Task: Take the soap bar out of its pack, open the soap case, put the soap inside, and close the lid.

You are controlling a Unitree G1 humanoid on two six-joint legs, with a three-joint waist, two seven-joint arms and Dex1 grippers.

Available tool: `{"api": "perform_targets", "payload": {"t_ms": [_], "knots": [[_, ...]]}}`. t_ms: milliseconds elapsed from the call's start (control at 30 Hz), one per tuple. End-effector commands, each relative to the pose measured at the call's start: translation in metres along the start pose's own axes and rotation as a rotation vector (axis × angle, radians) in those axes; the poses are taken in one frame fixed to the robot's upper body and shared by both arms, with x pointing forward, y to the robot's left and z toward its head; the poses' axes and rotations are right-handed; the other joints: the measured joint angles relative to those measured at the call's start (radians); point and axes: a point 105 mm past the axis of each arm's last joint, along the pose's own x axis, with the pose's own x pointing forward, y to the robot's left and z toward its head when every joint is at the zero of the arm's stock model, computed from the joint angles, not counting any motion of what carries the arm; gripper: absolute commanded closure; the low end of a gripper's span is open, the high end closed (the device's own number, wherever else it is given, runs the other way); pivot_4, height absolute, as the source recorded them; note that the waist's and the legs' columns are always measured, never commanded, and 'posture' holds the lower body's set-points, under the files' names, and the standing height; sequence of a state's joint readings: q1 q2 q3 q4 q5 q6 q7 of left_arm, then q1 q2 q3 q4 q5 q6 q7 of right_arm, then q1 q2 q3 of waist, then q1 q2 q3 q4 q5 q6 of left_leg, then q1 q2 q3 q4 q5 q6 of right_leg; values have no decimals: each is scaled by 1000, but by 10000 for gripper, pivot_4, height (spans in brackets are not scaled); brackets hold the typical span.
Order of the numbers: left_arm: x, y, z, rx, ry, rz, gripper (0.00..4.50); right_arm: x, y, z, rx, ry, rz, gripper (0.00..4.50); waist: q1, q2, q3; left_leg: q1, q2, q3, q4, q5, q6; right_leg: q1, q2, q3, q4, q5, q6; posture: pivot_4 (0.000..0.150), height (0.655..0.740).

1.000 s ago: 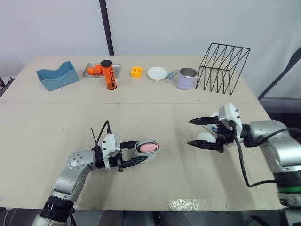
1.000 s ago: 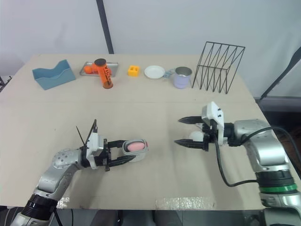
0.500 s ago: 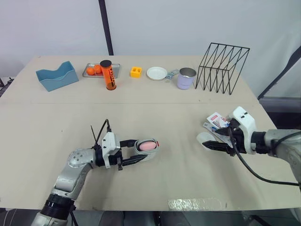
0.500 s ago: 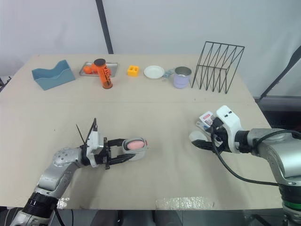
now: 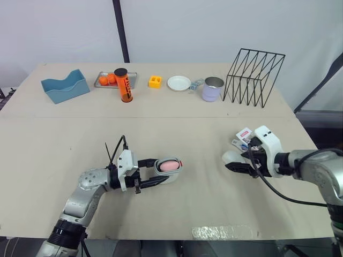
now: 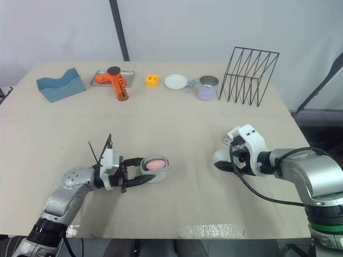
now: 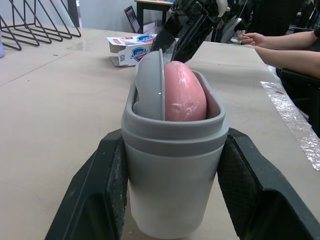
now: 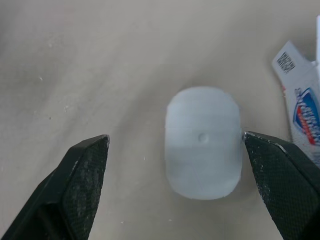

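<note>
Soap bar (image 7: pixel 184 92) sits in the grey soap case (image 7: pixel 172 175), which our left fingers (image 7: pixel 100 195) pinch. Our right fingers (image 8: pixel 80 175) straddle, spread, the white lid (image 8: pixel 202 142) on the table (image 5: pixel 214 128). Next, likely: grip lid, cap case.

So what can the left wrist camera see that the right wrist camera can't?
Left wrist view: the pink soap sitting in the grey soap case, gripped by the left pincer, plus a wire rack and a person's arm. Right wrist view: the white lid lying flat. Both: the soap pack, the table and the open right pincer, which straddles the lid.
</note>
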State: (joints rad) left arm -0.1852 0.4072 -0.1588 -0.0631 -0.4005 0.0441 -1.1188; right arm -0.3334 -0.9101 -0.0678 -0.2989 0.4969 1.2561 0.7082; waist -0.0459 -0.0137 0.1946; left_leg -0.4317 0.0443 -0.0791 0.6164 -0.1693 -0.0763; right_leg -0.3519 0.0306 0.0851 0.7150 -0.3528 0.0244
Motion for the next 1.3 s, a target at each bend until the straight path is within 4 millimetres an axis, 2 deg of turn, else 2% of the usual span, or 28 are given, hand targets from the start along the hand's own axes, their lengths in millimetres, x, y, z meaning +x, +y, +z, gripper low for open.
{"api": "perform_targets", "payload": {"t_ms": [33,267,300,333,467,533,700,833,933,1100,1300], "knots": [[3,-3,11,36,-33,-22,24945,0,-1,7,-22,-25,-15,783,0,0,0,0,0,0,0,0,0,0,0,0,0,0,0,1500,7400],[4,-4,10,34,-33,-22,24945,4,-3,6,-22,-16,-20,783,0,0,0,0,0,0,0,0,0,0,0,0,0,0,0,1500,7400],[4,-4,10,34,-33,-22,24945,5,-4,5,-26,-12,-21,5850,0,0,0,0,0,0,0,0,0,0,0,0,0,0,0,1500,7400],[4,-4,10,34,-33,-21,24945,6,-4,5,-27,-9,-21,7011,-1,0,0,0,0,0,0,0,0,0,0,0,0,0,0,1500,7400],[4,-4,10,33,-31,-20,24945,7,-6,2,-34,1,-30,21701,-1,0,0,0,0,0,0,0,0,0,0,0,0,0,0,1500,7400],[5,-4,10,33,-30,-20,24945,7,-7,1,-44,5,-32,25556,-1,0,0,0,0,0,0,0,0,0,0,0,0,0,0,1500,7400],[5,-4,10,33,-29,-20,24945,8,-7,2,-75,-1,-26,25669,-1,0,0,0,0,0,0,0,0,0,0,0,0,0,0,1500,7400],[5,-4,10,35,-27,-22,24945,6,-3,12,-180,-37,10,25670,-1,0,0,0,0,0,0,0,0,0,0,0,0,0,0,1500,7400],[5,-4,9,35,-26,-25,24945,1,8,28,-291,-105,88,25670,-1,0,0,0,0,0,0,0,0,0,0,0,0,0,0,1500,7400],[6,-4,9,38,-23,-36,24945,-16,35,63,-594,-222,277,25670,-1,0,0,0,0,1,0,0,0,0,0,0,0,0,0,1500,7400],[8,-5,12,44,-37,-47,24945,-25,62,82,-782,-250,442,25670,-1,0,0,0,0,1,0,0,0,0,0,0,-1,0,0,1500,7400]]}}
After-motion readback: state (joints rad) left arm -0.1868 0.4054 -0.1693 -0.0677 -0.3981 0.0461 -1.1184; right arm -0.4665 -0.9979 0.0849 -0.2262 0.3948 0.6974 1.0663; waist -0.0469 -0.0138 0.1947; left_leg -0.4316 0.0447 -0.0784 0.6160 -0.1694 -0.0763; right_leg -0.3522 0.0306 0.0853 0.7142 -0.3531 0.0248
